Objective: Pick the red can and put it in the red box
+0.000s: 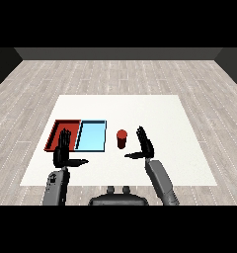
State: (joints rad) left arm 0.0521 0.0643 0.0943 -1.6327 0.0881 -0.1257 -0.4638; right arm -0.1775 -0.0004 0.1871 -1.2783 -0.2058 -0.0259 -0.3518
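Observation:
A small red can (121, 139) stands upright on the white table (155, 113), just right of the light blue tray (91, 136). The red tray (59, 131) lies at the far left, side by side with the blue one. My right hand (145, 146) is open, fingers straight and thumb pointing left, a short way right of the can and not touching it. My left hand (63, 150) is open too, raised in front of the red tray's near edge and covering part of it.
Both grey forearms (160, 180) come in from the lower corners. The table's right half and far side hold nothing else. A grey plank floor (118, 74) surrounds the table.

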